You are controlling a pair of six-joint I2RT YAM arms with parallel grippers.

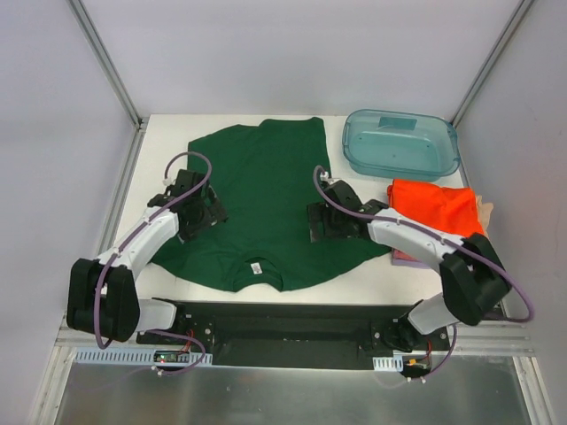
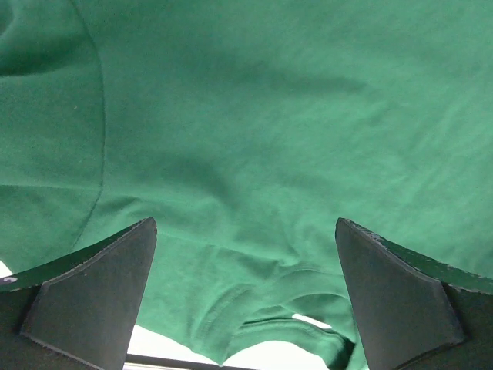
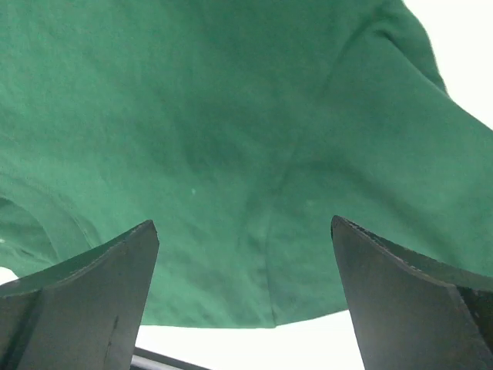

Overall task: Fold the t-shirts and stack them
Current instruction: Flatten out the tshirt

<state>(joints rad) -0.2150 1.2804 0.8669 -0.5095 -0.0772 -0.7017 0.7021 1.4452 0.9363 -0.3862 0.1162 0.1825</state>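
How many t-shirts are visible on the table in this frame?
4. The dark green t-shirt lies spread at centre. At right, the orange t-shirt tops a folded stack; the beige t-shirt and pink t-shirt peek from under it. Others may be hidden there.

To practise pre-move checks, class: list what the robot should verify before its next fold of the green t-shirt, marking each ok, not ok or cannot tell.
1. Green t-shirt spread flat on table: ok.
2. Left gripper open, empty: ok.
3. Right gripper open, empty: ok.
4. Teal tub apart from the green shirt: ok.
5. Orange t-shirt folded, off to the right: ok.
6. Whether fingers touch cloth: cannot tell.
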